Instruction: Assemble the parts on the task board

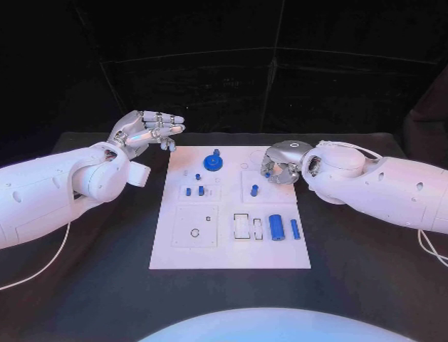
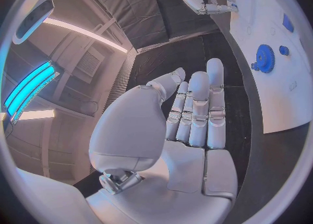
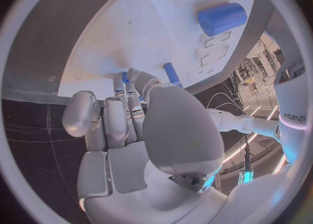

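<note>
Black table point(image 1: 100, 249), white board point(image 1: 231, 214) at centre. Left hand point(image 1: 147, 130) held above table just off board's far-left corner, fingers straight and close together, grasping nothing. Right hand point(image 1: 282, 165) over board's far-right part, fingers curled down; whether it's holding sth: can't tell. Parts on board: blue gear point(image 1: 214, 162) flat at far middle; big blue cylinder point(image 1: 276, 226) near right edge, thin blue rod point(image 1: 295, 229) just beside it; small blue pegs point(image 1: 194, 191) left of centre; one more peg point(image 1: 254, 189) near right hand.
</note>
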Robot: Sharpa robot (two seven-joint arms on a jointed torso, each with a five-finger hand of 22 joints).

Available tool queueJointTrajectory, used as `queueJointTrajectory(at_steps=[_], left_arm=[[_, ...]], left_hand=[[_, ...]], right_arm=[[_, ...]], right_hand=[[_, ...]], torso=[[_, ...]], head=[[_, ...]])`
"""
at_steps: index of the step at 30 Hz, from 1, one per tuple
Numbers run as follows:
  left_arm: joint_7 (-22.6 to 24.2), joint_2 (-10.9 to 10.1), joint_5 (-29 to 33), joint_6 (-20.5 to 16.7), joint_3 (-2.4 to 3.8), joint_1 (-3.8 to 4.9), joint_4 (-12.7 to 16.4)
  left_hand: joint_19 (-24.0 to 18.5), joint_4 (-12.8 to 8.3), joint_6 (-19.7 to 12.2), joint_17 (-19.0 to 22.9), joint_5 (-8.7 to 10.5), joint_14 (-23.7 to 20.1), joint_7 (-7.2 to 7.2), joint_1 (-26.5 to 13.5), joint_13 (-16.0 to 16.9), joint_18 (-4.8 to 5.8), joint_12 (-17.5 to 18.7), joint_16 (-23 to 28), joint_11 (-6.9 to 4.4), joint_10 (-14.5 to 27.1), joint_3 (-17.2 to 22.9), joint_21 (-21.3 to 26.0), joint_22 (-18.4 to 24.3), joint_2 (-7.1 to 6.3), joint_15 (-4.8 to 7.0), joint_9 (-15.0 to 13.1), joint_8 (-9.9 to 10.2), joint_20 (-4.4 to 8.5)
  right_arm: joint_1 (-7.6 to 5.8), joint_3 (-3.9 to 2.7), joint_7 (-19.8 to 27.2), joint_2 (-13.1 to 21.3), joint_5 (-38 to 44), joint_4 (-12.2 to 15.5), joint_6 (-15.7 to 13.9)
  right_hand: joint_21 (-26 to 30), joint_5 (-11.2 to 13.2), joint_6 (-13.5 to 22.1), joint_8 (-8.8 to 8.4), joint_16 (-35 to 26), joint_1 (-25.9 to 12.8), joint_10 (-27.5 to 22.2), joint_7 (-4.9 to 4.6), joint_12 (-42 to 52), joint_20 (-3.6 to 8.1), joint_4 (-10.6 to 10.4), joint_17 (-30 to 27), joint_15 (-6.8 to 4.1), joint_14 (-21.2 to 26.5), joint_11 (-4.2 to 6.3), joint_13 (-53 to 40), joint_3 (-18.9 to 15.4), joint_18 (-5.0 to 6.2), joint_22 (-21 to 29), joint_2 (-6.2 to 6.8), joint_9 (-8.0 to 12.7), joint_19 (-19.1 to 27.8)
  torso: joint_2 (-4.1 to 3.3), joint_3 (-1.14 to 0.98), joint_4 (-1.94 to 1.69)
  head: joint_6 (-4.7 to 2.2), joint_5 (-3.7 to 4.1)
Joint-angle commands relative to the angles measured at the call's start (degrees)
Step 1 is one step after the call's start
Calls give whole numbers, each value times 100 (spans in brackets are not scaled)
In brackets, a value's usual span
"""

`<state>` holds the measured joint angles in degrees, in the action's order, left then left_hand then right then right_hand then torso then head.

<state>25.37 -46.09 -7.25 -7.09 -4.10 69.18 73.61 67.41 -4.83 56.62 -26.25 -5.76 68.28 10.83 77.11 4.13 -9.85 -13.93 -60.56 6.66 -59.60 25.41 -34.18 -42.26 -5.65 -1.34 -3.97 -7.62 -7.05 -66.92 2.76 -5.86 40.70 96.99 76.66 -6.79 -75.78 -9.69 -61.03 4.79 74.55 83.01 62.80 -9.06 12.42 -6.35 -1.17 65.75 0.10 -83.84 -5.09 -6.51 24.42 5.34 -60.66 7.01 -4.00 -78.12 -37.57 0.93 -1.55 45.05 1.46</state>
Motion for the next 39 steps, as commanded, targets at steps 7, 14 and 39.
queueJointTrajectory(at_steps=[7, 14, 39], left_arm=[[112, -33, 95, 134, 5, 10, 43], [109, -42, 95, 139, 5, 11, 30], [66, -74, 95, 149, 5, 11, 17]], left_hand=[[-72, -86, 116, 54, -91, -84, -17, 64, 1, -67, -86, 62, -15, -63, 78, 39, 4, 83, 15, -10, -88, 36], [-80, -86, 99, 66, -100, -90, -7, 45, -5, -63, -91, 70, -7, -45, 72, 39, 2, 70, 9, -4, -85, 35], [-95, -107, 50, 92, -107, -99, 16, 32, -18, -60, -100, 85, 12, 5, 62, 41, 2, 43, -2, 7, -77, 31]], right_arm=[[34, 3, -51, -57, 73, -43, 149], [57, 3, -197, -105, 226, -77, -146], [76, -2, -343, 72, 396, 304, -800]], right_hand=[[-44, 26, -124, -6, 44, -102, 158, 22, -51, 28, 57, 5, -17, -215, 24, 63, 148, 15, -26, -17, -10, -50], [-119, 211, -321, 45, 59, -68, 379, 76, -29, 75, 180, -15, -70, -213, 86, 95, 403, -7, -158, -179, -36, -105], [-257, 290, -478, 70, 13, -136, 530, 120, -52, 127, 323, -152, -116, -204, 136, 114, 551, -52, -409, -185, -59, -211]], torso=[[-5, 4, -2], [1, -4, 3], [12, 7, 1]], head=[[4, 14], [21, 19], [53, 39]])
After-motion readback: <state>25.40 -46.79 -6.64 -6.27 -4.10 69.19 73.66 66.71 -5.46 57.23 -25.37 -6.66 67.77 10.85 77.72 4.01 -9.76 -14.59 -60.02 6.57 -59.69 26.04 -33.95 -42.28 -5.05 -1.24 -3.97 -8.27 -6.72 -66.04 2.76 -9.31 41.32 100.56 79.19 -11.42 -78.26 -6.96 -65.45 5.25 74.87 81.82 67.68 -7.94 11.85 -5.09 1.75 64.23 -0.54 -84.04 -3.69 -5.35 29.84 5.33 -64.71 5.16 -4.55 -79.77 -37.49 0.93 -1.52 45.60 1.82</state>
